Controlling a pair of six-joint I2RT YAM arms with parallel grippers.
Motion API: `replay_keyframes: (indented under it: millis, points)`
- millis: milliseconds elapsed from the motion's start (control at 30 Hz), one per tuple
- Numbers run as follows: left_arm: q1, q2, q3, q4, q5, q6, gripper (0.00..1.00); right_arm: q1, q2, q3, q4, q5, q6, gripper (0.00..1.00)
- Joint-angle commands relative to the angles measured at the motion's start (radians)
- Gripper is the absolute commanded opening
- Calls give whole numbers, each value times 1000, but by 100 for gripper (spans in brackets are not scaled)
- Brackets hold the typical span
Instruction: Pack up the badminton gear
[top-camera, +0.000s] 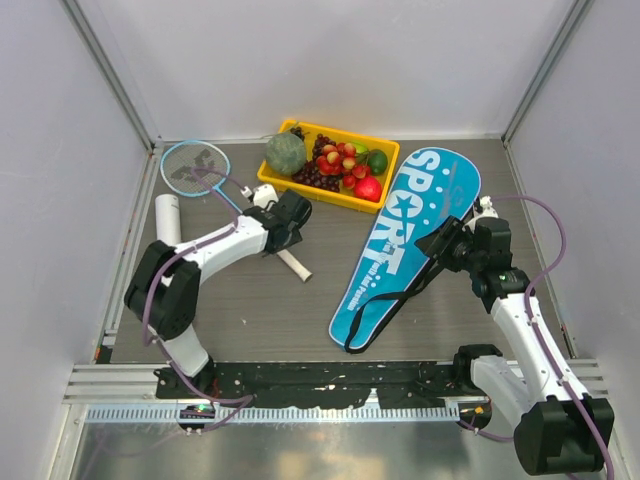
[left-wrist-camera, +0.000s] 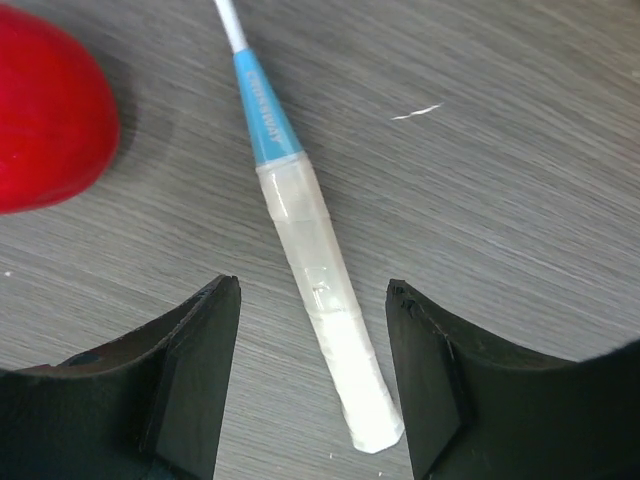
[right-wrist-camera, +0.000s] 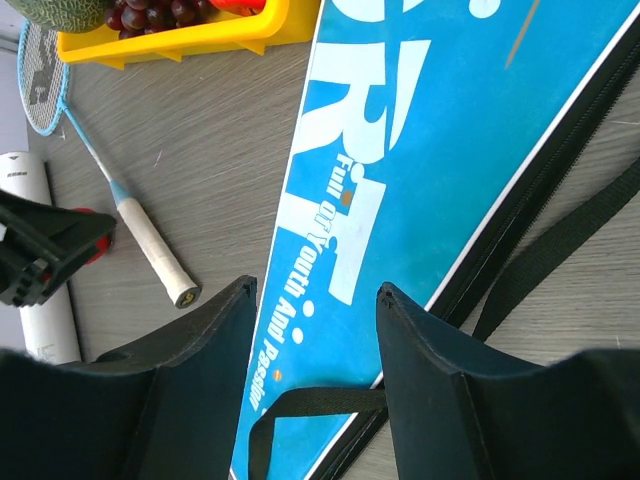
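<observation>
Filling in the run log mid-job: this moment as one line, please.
left jaws: open over racket handle, not gripping | right jaws: open above SPORT bag, nothing held | racket: on table, outside bag

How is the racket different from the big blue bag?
The racket is thin with see-through strings; the SPORT bag is wide and blue with white letters. The racket has a white-wrapped handle; the bag has a black strap. Both are racket-shaped and lie flat on the table.

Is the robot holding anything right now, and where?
Nothing is held. The left gripper hangs open over the racket handle without touching it; the right gripper is open above the blue bag.
</observation>
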Motion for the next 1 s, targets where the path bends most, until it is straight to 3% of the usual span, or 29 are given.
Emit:
replay_keyframes:
  millis: [0,567,733,900,967]
  points:
    - [42,51,30,-11,50,-103,63,-3,-18,21,43,-28,-15,56]
    - [115,234,85,-47,168,-176,56,-1,-6,15,87,-37,22,55]
    - [116,239,99,-67,154,-178,44,-1,2,17,91,-43,25,55]
    - [125,188,145,-119,90,-166,21,0,-6,18,87,-48,20,55]
    - [127,173,163,-142,67,-160,6,0,-9,15,86,-51,25,55]
